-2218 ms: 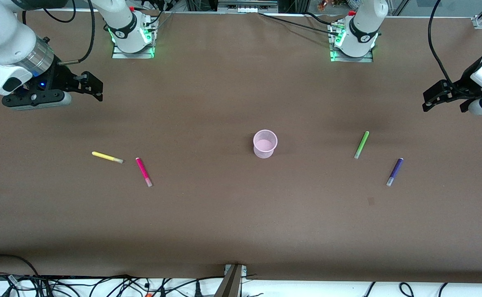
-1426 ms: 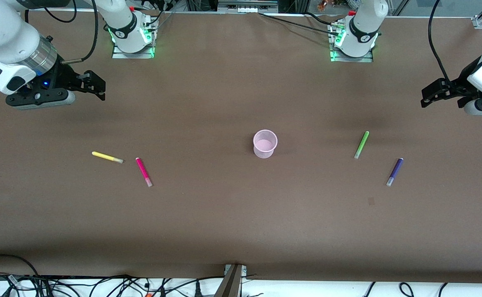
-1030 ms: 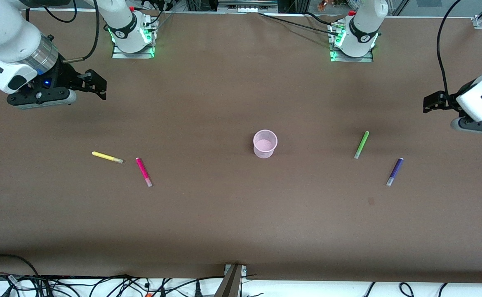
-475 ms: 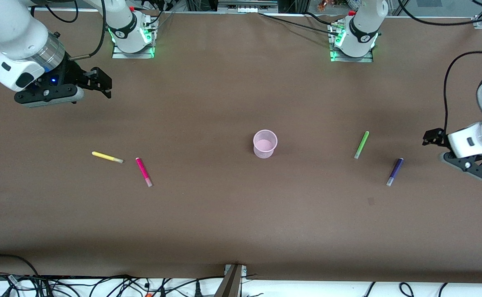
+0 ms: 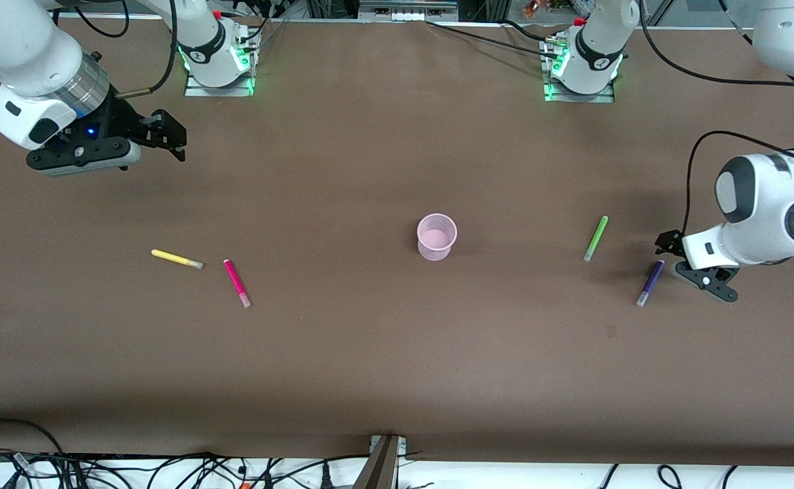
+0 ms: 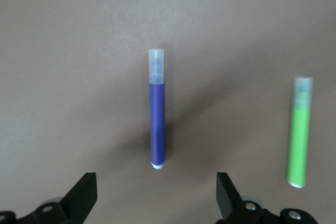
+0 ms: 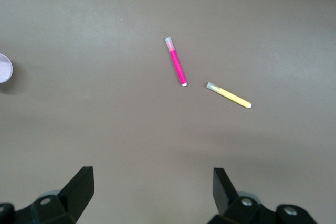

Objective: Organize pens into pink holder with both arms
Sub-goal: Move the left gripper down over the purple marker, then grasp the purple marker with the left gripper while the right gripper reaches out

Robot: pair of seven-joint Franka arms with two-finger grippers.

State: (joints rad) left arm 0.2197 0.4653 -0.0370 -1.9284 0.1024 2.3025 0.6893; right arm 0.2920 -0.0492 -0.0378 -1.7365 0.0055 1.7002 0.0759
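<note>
Brown matte tabletop [image 5: 369, 360], two white arms, four pens, one cup.

Left gripper [image 6: 156, 195]: fingers spread wide, low over the table beside the dark purple pen [image 5: 650, 283], which the left wrist view shows lying flat, centred between the jaws. Risk: a descent slightly off line clips the barrel and rolls it away, or a fingertip strikes the table.

Lime green pen [image 5: 596, 238]: flat, just beside the purple one, toward the cup. Risk: a knock from the wide jaws.

Pink holder [image 5: 437, 236]: upright, mid-table, empty, light. Risk: tipping when a pen drops in at a slant.

Right gripper [image 5: 166, 132]: fingers spread, hovering high at its own end, well apart from the magenta-pink pen [image 5: 237, 283] and yellow pen [image 5: 176, 259]. Risk: both arms meeting over the cup.
</note>
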